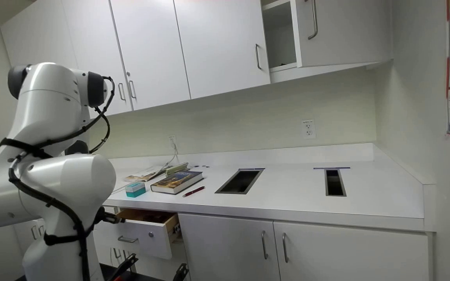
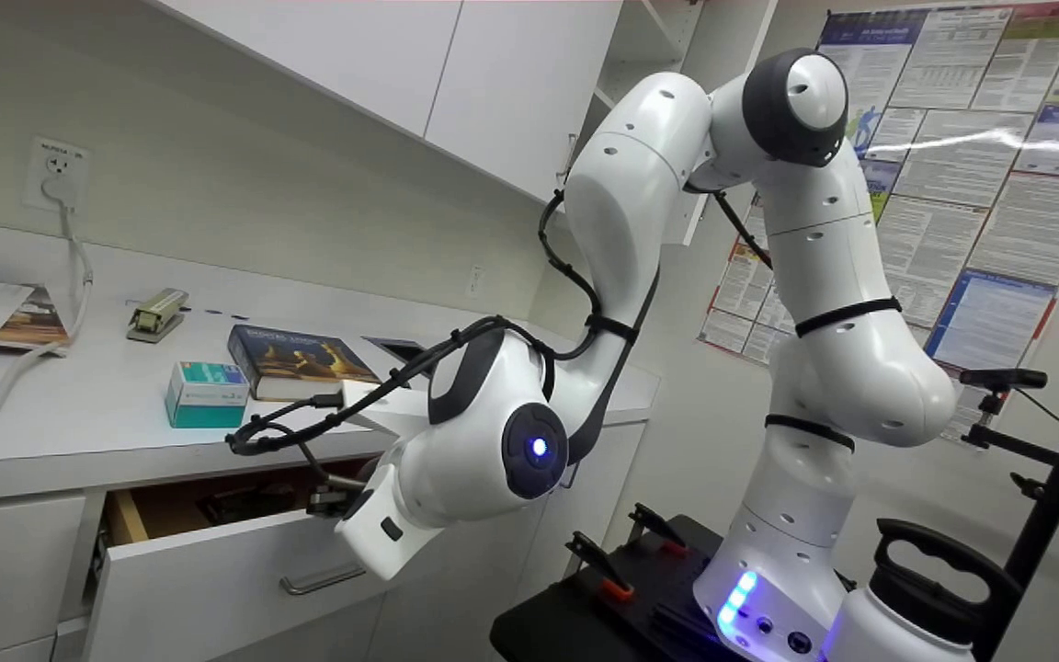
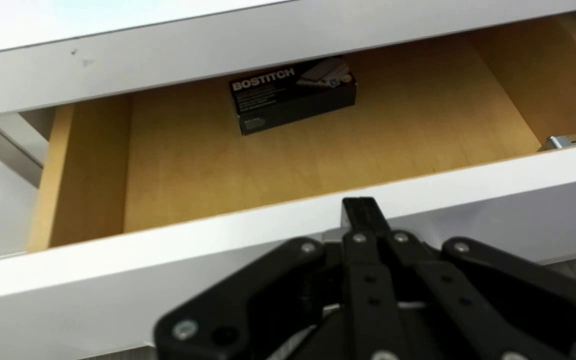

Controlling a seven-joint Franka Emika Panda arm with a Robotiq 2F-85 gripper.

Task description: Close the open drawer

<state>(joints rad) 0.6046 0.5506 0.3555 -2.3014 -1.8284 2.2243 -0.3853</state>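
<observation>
The drawer stands open below the counter, with a white front point(image 1: 152, 236) and a slim metal handle point(image 1: 127, 239). It also shows in an exterior view point(image 2: 208, 588) and in the wrist view point(image 3: 118, 255), where its tan wooden interior holds a black Bostitch box point(image 3: 293, 95). My gripper point(image 3: 360, 202) has its fingers shut together with nothing between them. Its tips overlap the top edge of the drawer front in the wrist view; I cannot tell whether they touch. The gripper also shows near that edge in both exterior views point(image 1: 116, 219) point(image 2: 332, 501).
The counter point(image 1: 279, 210) overhangs the back of the drawer. On it lie a book point(image 1: 177, 182), a teal and white box point(image 1: 135, 189), a pen point(image 1: 193, 191) and a stapler point(image 2: 157, 313). White cabinet doors point(image 1: 227, 242) are right of the drawer.
</observation>
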